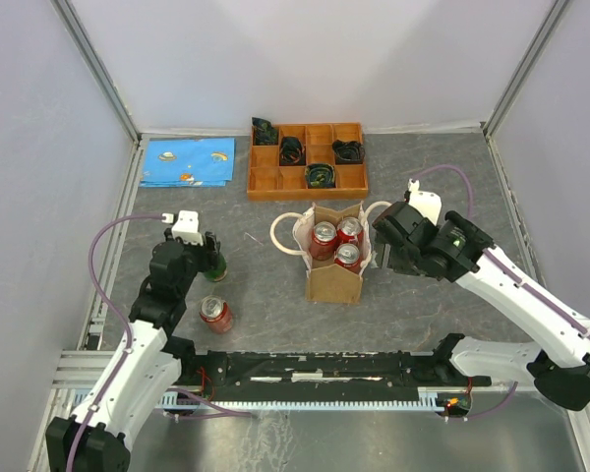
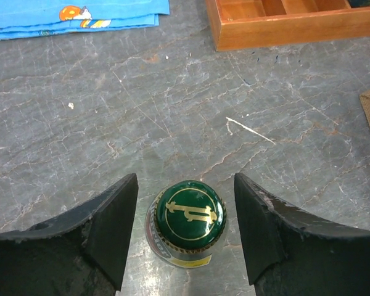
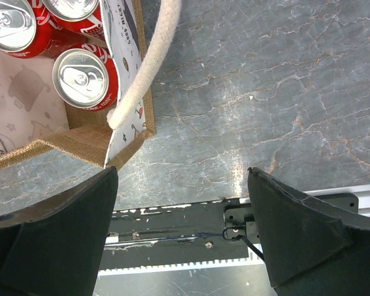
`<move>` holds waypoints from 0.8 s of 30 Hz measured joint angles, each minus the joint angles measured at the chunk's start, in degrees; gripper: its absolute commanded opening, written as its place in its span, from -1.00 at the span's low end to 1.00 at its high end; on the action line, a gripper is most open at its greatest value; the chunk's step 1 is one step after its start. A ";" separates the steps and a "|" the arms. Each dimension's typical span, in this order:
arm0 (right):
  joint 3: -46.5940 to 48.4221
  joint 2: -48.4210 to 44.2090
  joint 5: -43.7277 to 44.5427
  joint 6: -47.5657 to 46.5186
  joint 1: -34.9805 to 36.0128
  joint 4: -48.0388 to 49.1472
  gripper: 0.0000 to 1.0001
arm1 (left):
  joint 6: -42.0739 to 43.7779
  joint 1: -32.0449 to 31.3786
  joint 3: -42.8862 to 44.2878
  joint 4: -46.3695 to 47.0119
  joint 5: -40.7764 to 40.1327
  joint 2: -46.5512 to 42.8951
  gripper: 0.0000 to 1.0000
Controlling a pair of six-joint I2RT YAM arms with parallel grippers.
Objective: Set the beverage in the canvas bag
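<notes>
A green glass bottle [image 1: 216, 264] with a green and gold cap [image 2: 191, 214] stands upright on the table at the left. My left gripper [image 1: 210, 254] is open, with its fingers [image 2: 114, 234] on either side of the cap and small gaps between them and it. A red can [image 1: 215, 314] stands just in front of the bottle. The tan canvas bag [image 1: 332, 282] stands in the middle with three red cans [image 1: 336, 243] inside. My right gripper [image 1: 383, 252] is open and empty just right of the bag; its wrist view shows the bag's corner [image 3: 120, 139] and rope handle [image 3: 151, 58].
An orange compartmented tray [image 1: 265, 182] with dark items stands behind the bag. A blue patterned cloth [image 1: 188, 161] lies at the back left. A black rail [image 1: 324, 369] runs along the near edge. The bag's cream handles [image 1: 280, 236] loop out to both sides.
</notes>
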 measured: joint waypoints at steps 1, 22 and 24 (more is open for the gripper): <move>0.00 -0.07 0.00 0.07 0.00 0.00 0.87 | -0.02 0.00 0.00 0.02 0.00 0.48 0.14; -0.02 -0.20 -0.26 0.72 0.00 0.26 0.87 | -1.03 -0.04 8.28 -9.05 3.78 6.38 -0.95; -0.02 -0.20 -0.48 0.72 0.00 0.28 0.87 | -1.03 -0.04 10.54 -9.60 4.96 7.93 -0.95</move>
